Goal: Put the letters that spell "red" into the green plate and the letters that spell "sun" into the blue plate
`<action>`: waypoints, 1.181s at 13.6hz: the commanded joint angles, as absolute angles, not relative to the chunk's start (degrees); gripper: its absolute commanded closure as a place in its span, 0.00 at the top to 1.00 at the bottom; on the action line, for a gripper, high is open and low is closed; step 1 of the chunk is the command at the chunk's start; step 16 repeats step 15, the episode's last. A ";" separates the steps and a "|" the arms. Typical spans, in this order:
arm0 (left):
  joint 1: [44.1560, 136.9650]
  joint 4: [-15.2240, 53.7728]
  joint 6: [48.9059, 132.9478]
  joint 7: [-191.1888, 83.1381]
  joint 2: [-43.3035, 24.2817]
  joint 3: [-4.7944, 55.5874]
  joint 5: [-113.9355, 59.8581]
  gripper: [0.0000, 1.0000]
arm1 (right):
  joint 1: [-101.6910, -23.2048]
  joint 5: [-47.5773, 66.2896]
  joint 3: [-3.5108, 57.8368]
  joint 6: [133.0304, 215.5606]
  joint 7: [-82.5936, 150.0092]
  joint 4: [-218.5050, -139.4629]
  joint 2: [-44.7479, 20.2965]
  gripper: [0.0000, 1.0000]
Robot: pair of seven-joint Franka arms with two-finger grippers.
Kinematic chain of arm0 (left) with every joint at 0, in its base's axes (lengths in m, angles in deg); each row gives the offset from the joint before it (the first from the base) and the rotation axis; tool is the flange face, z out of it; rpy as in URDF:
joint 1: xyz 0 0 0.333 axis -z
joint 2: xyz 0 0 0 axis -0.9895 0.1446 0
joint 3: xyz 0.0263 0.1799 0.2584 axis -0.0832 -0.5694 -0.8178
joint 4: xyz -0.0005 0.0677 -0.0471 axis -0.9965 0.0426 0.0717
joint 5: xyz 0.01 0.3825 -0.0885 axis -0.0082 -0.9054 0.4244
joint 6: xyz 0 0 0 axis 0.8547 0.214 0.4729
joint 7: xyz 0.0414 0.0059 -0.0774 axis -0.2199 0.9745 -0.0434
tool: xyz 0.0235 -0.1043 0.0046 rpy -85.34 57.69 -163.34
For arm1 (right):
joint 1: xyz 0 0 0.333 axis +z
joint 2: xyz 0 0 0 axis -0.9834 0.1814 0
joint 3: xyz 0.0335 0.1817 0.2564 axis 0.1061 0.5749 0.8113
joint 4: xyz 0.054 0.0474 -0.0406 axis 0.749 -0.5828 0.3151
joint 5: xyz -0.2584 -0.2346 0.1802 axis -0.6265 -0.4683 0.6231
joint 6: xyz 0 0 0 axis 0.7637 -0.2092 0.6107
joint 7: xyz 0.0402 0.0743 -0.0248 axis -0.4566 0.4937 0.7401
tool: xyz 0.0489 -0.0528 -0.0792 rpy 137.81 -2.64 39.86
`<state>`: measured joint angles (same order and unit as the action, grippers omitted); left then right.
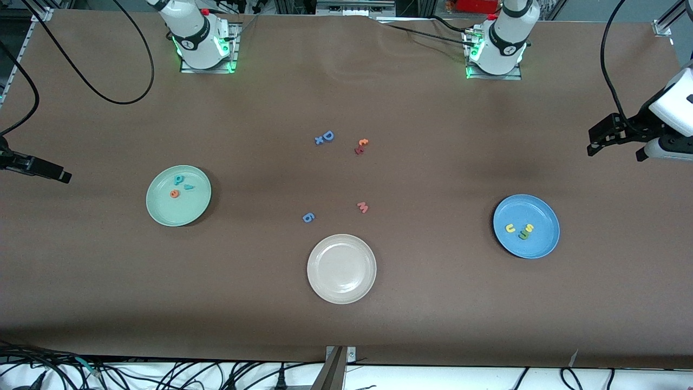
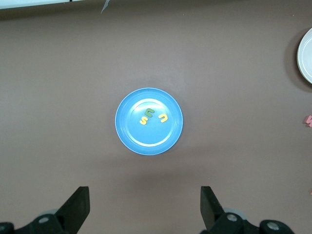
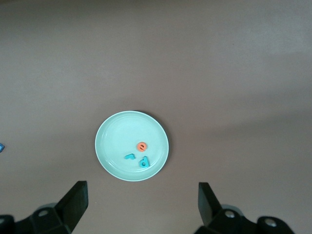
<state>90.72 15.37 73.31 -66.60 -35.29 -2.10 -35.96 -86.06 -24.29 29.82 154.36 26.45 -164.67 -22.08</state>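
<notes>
A brown cloth-like covering spreads over the whole worktop (image 1: 433, 303), with black cables looping across its corners at the robots' edge and more cables bundled below the edge nearest the front camera.

Three plates stand on it. The green plate (image 1: 162, 214) sits toward the right arm's end and holds three letters: the teal d (image 1: 178, 180), the teal r (image 1: 188, 187) and the orange e (image 1: 174, 193). The blue plate (image 1: 536, 246) sits toward the left arm's end and also holds three: the yellow u (image 1: 510, 228), the yellow s (image 1: 529, 227) and the green n (image 1: 523, 235). The beige plate (image 1: 341, 268), near the middle of the camera-side edge, carries nothing.

Six loose letters lie mid-worktop: a blue D (image 1: 327, 135) touching a small blue x (image 1: 319, 140), an orange and a dark red letter (image 1: 360, 147) together, a pink m (image 1: 363, 206) and a blue 6 (image 1: 308, 217).

The left gripper (image 1: 594, 145) waits over the left arm's end edge, jaws apart. The right gripper (image 1: 64, 176) hangs over the right arm's end edge, jaws likewise spread and holding nothing.
</notes>
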 commanded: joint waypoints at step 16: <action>90.91 13.34 70.97 -68.21 -34.69 -1.89 -36.21 1.00 | -86.23 -24.77 29.98 154.74 26.48 -166.01 -23.39 1.00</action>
